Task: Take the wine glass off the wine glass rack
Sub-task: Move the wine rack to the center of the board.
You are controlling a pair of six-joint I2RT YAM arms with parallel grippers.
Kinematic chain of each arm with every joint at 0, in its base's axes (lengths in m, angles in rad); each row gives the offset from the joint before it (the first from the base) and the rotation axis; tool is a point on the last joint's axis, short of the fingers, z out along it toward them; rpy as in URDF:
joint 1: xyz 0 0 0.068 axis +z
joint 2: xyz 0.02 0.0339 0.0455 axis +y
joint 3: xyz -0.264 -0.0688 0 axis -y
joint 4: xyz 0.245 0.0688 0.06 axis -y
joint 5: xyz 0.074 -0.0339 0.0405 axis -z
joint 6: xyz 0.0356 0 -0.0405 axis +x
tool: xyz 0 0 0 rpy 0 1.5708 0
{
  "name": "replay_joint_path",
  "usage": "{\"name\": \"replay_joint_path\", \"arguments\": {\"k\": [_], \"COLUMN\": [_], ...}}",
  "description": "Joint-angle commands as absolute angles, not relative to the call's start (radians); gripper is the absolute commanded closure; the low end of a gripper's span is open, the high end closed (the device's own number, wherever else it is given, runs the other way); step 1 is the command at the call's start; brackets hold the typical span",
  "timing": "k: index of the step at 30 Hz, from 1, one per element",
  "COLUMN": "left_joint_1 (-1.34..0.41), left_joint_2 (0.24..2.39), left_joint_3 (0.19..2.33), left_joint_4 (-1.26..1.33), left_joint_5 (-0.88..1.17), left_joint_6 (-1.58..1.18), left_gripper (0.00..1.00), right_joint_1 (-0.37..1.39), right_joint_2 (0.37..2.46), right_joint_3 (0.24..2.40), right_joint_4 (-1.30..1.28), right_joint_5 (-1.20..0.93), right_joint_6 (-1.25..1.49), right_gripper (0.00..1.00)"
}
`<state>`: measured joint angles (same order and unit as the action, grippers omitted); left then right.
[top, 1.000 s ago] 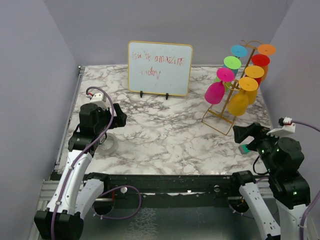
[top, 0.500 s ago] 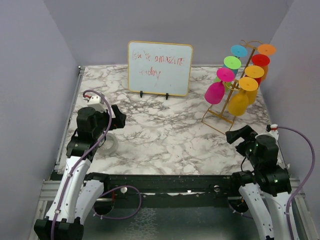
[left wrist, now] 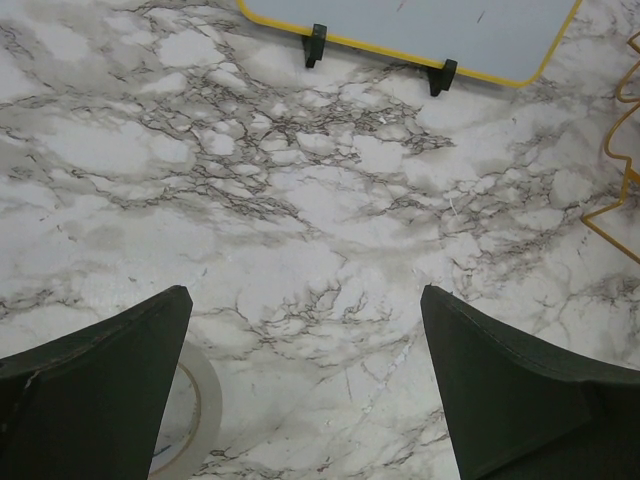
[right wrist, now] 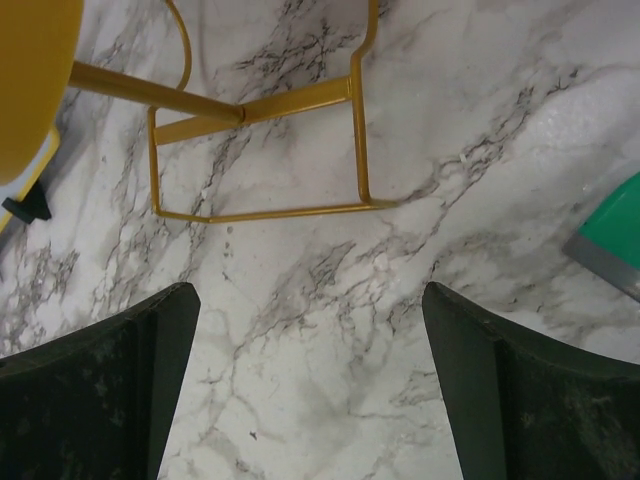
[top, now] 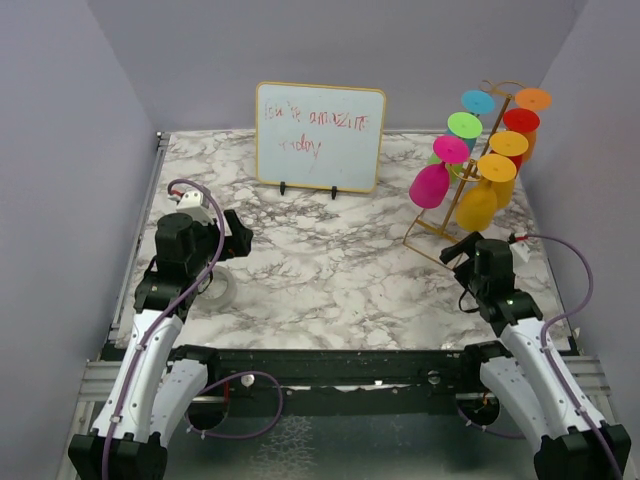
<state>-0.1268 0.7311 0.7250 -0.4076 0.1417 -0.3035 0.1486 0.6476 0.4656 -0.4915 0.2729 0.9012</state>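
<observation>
Gold wire of the wine glass rack (right wrist: 300, 100) filled the top of the right wrist view. That's because over the last second the right tool (top: 457, 251) had swung in from the near right corner and ended up just near of the rack's base, jaws spread wide with nothing between them. The left tool (top: 238, 232) barely shifted. It was also wide open and empty, hanging over a pale ring (left wrist: 195, 400) on the left side of the bench (top: 340, 270).

My read was that the reach had started but no grab yet. All the glasses hung upside down on the rack at the far right. The yellow wine glass (top: 477, 208) sat closest to the right tool, so it was probably the target, though I couldn't say for sure.

Hard-to-see stuff:
- The right wrist cam only caught a slab of that yellow bowl in its top left corner, with the stem and foot cut off.
- A green thing (right wrist: 612, 235) poked in at the right edge, cropped, and I had no clue what it was.
- The red scribble on the whiteboard (top: 320, 137) was unreadable.
- How the glass feet sat on the rails was too small to make out.
</observation>
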Motion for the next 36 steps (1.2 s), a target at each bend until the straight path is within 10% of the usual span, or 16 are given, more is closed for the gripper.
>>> {"name": "replay_joint_path", "arguments": {"k": [1, 36], "left_joint_1": [-0.128, -0.127], "left_joint_2": [0.741, 0.765], "left_joint_3": [0.715, 0.717], "left_joint_4": [-0.417, -0.426], "left_joint_5": [0.127, 0.113], "left_joint_6": [-0.312, -0.315], "left_gripper": [0.01, 0.01], "right_joint_1": [0.144, -0.084], "right_joint_2": [0.704, 1.137], "right_joint_3": [0.438, 0.212], "right_joint_4": [-0.292, 0.539], "right_joint_5": [0.382, -0.229], "right_joint_6": [0.875, 0.677], "right_gripper": [0.00, 0.12]}}
